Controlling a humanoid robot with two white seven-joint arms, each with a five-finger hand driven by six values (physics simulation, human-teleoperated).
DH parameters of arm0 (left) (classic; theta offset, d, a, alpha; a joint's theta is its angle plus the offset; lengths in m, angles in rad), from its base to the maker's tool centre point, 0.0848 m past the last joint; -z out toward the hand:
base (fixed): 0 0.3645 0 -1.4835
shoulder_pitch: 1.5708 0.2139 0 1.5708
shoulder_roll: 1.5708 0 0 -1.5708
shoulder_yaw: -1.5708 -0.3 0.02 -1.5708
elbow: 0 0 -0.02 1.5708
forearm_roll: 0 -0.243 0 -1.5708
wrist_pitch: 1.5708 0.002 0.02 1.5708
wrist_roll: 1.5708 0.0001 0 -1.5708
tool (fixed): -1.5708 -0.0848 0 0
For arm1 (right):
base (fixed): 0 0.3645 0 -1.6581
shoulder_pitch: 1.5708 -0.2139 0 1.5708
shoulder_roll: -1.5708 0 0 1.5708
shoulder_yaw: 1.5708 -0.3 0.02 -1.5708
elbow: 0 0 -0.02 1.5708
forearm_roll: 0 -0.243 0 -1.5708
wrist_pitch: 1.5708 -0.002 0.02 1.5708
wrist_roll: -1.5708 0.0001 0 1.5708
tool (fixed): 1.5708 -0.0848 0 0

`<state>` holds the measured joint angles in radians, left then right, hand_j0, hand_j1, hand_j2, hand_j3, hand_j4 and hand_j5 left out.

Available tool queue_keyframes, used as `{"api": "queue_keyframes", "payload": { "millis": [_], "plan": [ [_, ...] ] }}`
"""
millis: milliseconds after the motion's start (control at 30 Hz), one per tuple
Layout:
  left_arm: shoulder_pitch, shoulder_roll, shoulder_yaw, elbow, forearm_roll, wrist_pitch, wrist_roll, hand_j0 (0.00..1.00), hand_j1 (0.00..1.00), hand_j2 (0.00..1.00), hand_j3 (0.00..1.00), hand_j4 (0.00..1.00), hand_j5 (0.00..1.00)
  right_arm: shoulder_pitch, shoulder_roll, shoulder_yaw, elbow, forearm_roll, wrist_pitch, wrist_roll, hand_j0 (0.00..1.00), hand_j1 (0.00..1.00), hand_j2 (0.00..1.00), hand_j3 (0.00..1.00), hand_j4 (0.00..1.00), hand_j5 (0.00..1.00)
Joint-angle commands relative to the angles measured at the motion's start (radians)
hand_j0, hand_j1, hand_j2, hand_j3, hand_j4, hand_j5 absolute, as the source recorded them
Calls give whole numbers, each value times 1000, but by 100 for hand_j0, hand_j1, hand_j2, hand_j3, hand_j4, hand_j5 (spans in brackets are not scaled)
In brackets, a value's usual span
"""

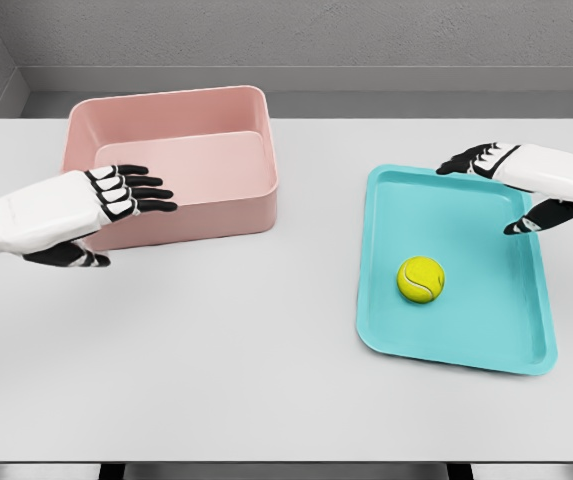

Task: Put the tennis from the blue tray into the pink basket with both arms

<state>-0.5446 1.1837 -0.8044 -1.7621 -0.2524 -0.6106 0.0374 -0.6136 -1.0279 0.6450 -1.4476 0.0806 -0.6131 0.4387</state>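
Tennis ball (421, 279), yellow-green, lies loose in the middle of a blue tray (526, 340) at the table's (216, 370) right. Farther back, the right hand (511, 185) hovers over the tray's far edge, fingers spread, empty. Left hand (106, 205), fingers extended, empty, is by the pink basket (226, 205) at back left.

Single head-mounted view, angled steeply down onto the white table (216, 380); far table edge and grey wall occupy the upper frame; near edge runs along the bottom.
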Motion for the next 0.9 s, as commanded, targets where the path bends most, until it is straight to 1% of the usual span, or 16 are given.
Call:
{"api": "queue_keyframes", "payload": {
  "millis": [0, 67, 100, 133, 167, 233, 267, 333, 367, 433, 467, 533, 567, 700, 800, 867],
  "plan": [
    [2, 4, -44, 0, 96, 0, 1, 100, 100, 100, 100, 100, 100, 0, -1, 2, -5, -7, 2, -3, 100, 100, 100, 100, 100, 100],
    [3, 2, -59, 0, 93, 0, -4, 100, 100, 100, 100, 100, 100, 0, -11, 5, -7, -5, 2, -5, 100, 100, 100, 100, 100, 100],
    [3, 2, -61, 0, 78, 0, -8, 100, 100, 100, 100, 100, 100, 0, -12, 25, -10, -4, 2, -24, 100, 100, 100, 100, 100, 100],
    [3, 1, -61, 0, 55, 0, -8, 100, 100, 100, 100, 100, 100, 0, -15, 54, -13, -4, 2, -77, 100, 100, 100, 100, 100, 100],
    [3, 2, -61, 0, 21, 0, -11, 100, 100, 100, 100, 100, 100, 0, -21, 79, -13, -1, 2, -104, 100, 100, 100, 100, 100, 100],
    [3, -4, -79, 0, -44, 0, -67, 100, 100, 100, 100, 100, 100, 8, -35, 82, -8, -1, 2, -104, 100, 100, 100, 100, 100, 100],
    [2, -4, -79, 0, -83, 0, -68, 100, 100, 100, 100, 100, 100, 11, -43, 84, -8, -1, 2, -106, 100, 100, 100, 100, 100, 100],
    [2, -4, -79, 0, -123, 0, -86, 100, 100, 100, 100, 100, 100, 20, -50, 84, -11, 5, 2, -95, 100, 100, 100, 100, 100, 100],
    [2, -4, -79, 0, -123, 0, -129, 100, 100, 100, 100, 100, 100, 18, -61, 84, -13, 27, 2, -95, 100, 100, 100, 100, 100, 100],
    [2, -4, -79, 0, -125, 0, -134, 100, 100, 100, 100, 100, 100, 21, -61, 94, -57, 27, 2, -81, 100, 100, 100, 100, 100, 100],
    [0, -4, -79, 0, -125, 0, -137, 100, 100, 100, 100, 100, 100, 21, -61, 99, -73, 27, 2, -57, 100, 100, 100, 100, 100, 100],
    [0, -4, -79, 0, -162, 0, -143, 100, 100, 100, 100, 100, 100, 21, -61, 110, -97, 27, 2, -51, 100, 100, 100, 100, 100, 100],
    [0, -4, -79, 0, -162, 0, -143, 100, 100, 100, 100, 100, 100, 23, -61, 110, -103, 28, 2, -22, 100, 100, 100, 100, 100, 100],
    [2, -7, -79, -2, -159, 0, -142, 100, 100, 100, 100, 100, 100, 25, -60, 125, -116, 28, 2, -15, 100, 100, 100, 100, 100, 100],
    [-11, -7, -78, -2, -159, 0, -143, 100, 100, 100, 100, 100, 100, 25, -46, 128, -116, 28, 2, -15, 100, 100, 100, 100, 100, 100],
    [-28, -10, -78, -2, -160, 0, -143, 100, 100, 100, 100, 100, 100, 25, -23, 134, -111, 33, 2, -15, 100, 100, 100, 100, 100, 100]
  ]
}}
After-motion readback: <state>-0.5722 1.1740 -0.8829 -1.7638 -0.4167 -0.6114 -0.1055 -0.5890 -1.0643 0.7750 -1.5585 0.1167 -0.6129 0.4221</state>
